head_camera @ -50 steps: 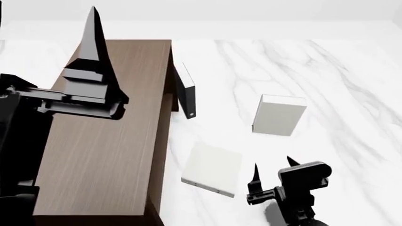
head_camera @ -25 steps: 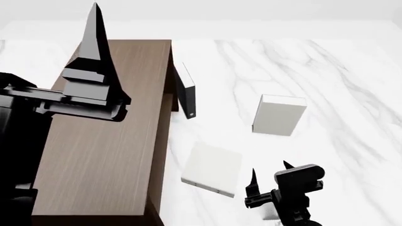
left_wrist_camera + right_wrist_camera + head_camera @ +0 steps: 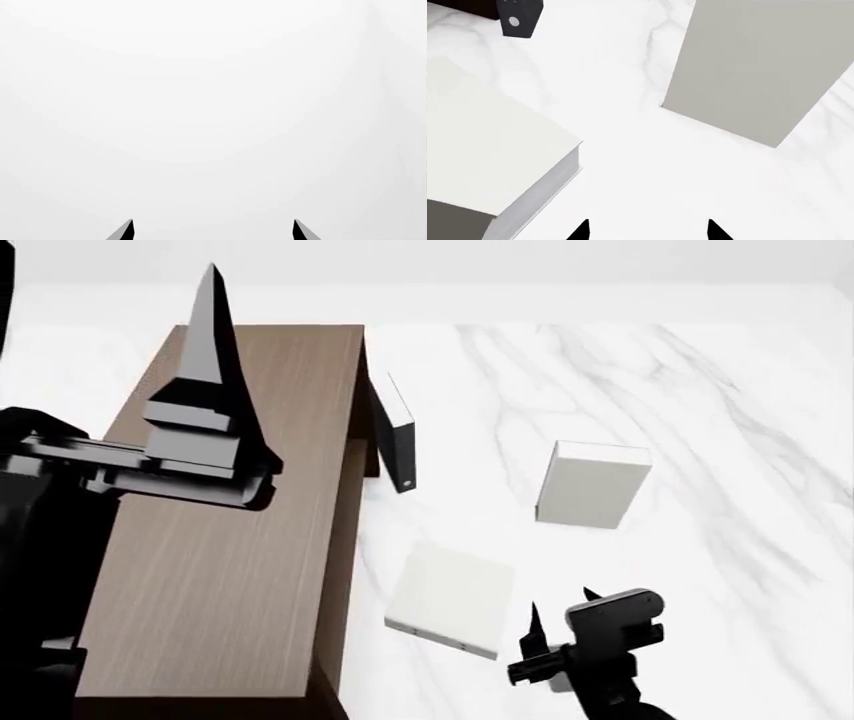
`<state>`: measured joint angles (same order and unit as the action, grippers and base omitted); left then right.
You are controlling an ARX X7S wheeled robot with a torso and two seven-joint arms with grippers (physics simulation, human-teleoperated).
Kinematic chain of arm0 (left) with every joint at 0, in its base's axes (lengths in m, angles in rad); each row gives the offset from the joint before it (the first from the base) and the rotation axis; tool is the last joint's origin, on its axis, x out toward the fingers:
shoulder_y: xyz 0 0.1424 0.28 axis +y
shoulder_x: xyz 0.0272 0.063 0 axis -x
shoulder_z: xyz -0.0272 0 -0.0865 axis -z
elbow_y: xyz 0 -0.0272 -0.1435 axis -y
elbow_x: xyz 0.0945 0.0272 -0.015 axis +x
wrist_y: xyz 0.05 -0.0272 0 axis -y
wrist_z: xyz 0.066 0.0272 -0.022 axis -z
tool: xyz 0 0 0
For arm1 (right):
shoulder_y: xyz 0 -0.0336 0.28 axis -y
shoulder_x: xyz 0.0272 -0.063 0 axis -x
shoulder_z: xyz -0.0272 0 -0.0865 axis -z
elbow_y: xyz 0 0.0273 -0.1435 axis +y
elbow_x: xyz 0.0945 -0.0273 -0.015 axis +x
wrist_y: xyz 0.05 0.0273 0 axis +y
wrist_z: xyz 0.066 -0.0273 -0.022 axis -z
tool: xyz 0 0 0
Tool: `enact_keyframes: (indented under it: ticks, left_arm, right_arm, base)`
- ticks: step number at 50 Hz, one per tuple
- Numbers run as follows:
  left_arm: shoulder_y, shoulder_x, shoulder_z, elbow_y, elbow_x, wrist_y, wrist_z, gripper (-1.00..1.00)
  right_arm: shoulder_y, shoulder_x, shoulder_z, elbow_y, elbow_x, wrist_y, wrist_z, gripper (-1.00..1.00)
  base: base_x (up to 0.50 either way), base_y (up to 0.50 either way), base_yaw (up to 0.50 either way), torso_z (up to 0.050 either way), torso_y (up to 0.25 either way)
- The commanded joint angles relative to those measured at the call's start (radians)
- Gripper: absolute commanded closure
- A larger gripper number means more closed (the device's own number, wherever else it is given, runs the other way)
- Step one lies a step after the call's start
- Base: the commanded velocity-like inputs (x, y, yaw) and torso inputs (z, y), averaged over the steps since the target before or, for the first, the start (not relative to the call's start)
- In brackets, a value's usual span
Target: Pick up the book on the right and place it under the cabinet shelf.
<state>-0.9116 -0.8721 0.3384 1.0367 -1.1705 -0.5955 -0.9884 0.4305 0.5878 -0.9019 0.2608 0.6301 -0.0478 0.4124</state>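
Observation:
The book (image 3: 451,600) is a thin white slab lying flat on the marble beside the dark brown cabinet shelf (image 3: 227,540). It fills the near corner of the right wrist view (image 3: 487,160). My right gripper (image 3: 561,605) hovers just right of the book's near end, open and empty, fingertips apart (image 3: 648,227) over bare marble. High above the cabinet top is my left gripper (image 3: 207,350), which stands open (image 3: 213,230) and faces blank white.
A thicker white block-like book (image 3: 594,483) stands upright farther right, and it shows as a grey face (image 3: 760,65). A thin black-and-white book sticks partly out of the cabinet's right side. White marble surface (image 3: 721,570) spreads to the right.
My right gripper has slid down and left in the head view, closer to the flat book. The left arm has shifted slightly right and lower over the cabinet.

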Motion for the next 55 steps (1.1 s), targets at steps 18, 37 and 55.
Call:
enact_keyframes:
  ticks: [18, 37, 55]
  left_arm:
    - [-0.01, -0.036, 0.062, -0.005, 0.017, 0.051, -0.008, -1.0]
    - [-0.003, -0.064, 0.072, -0.012, 0.028, 0.086, -0.007, -1.0]
    - [0.038, -0.083, 0.077, -0.019, 0.061, 0.129, 0.006, -1.0]
  right_arm:
    - [0.012, -0.039, -0.025, 0.063, -0.008, 0.071, 0.012, -1.0]
    - [0.068, -0.032, -0.062, -0.062, -0.019, 0.168, 0.014, -1.0]
    - [0.129, -0.053, -0.093, -0.085, -0.039, 0.231, -0.01, -1.0]
  base:
    - [0.0, 0.0, 0.0, -0.001, -0.004]
    - [0.0, 0.0, 0.0, -0.001, -0.002]
    - [0.0, 0.0, 0.0, 0.0, -0.001]
